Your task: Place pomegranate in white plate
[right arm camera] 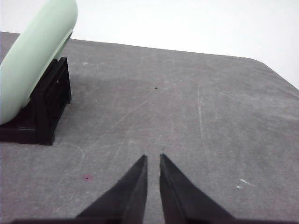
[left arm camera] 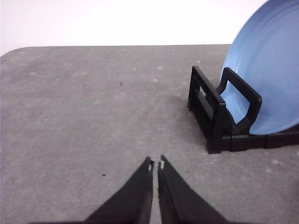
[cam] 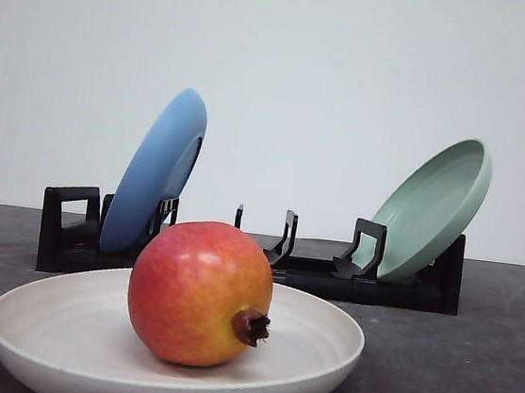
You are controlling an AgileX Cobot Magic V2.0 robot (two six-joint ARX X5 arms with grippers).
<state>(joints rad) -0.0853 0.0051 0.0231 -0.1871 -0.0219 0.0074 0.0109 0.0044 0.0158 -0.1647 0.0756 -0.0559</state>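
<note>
**Pomegranate sits in the white plate; both grippers empty**

The pomegranate rests inside the white plate, near its middle, with the dark crown turned sideways. The placing looks finished to me.

The left gripper has its fingers pressed together on nothing, over bare table near the black rack that holds the blue plate. The right gripper is nearly closed, a thin gap between the fingers, also empty, near the rack end that carries the pale green plate.

To finish well, the arms should keep low speed and stay away from the rack ends. Open table lies ahead of both grippers, so there is room.
</note>
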